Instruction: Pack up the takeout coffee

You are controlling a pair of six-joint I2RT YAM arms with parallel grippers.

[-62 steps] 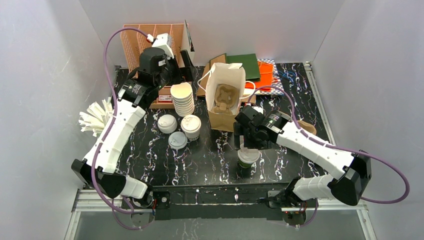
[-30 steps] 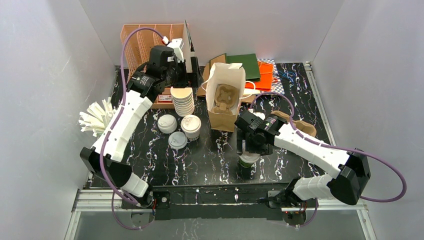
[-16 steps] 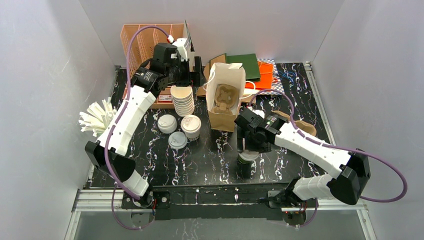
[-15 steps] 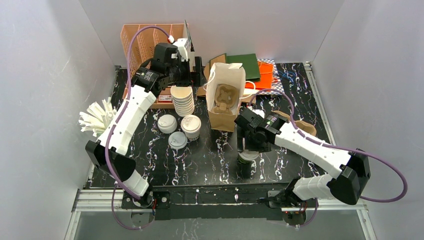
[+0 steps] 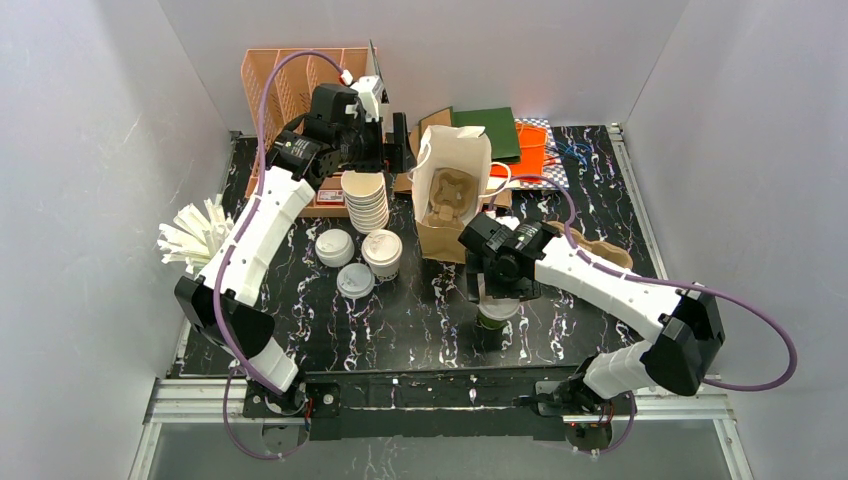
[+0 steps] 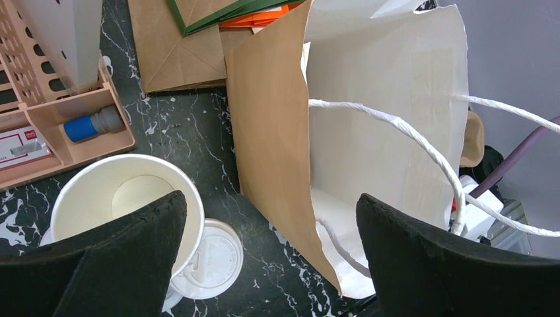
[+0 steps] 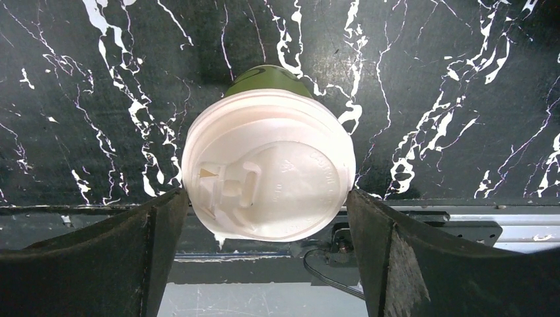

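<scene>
1. Location: the green cup (image 7: 263, 78) with its white lid (image 7: 267, 173) stands upright on the tabletop (image 5: 400, 315) near the front edge. It is in front of the paper bag (image 5: 452, 190) and apart from it. A second lidded cup (image 5: 382, 252) stands just beside the stack of cups (image 5: 366, 200).
2. Right tool (image 7: 264, 221): directly above the green cup, jaws spread wide, one finger on either side of the lid. Nothing is lifted. Contact with the rim cannot be confirmed.
3. Left tool (image 6: 271, 254): jaws wide and empty, hovering between the stack and the bag's left wall.
4. Handling, as judged: light, with a thin paper wall that dents under pressure, and a press-fit lid that may pop off. Grip the wall just below the lid, squeeze moderately and keep the cup upright.
5. Not visible: the lid hides most of the cup wall, the arm covers the cup from overhead, and the contents are unknown. The bag's floor is hidden, with the cardboard tray (image 5: 447, 200) only partly seen.
</scene>
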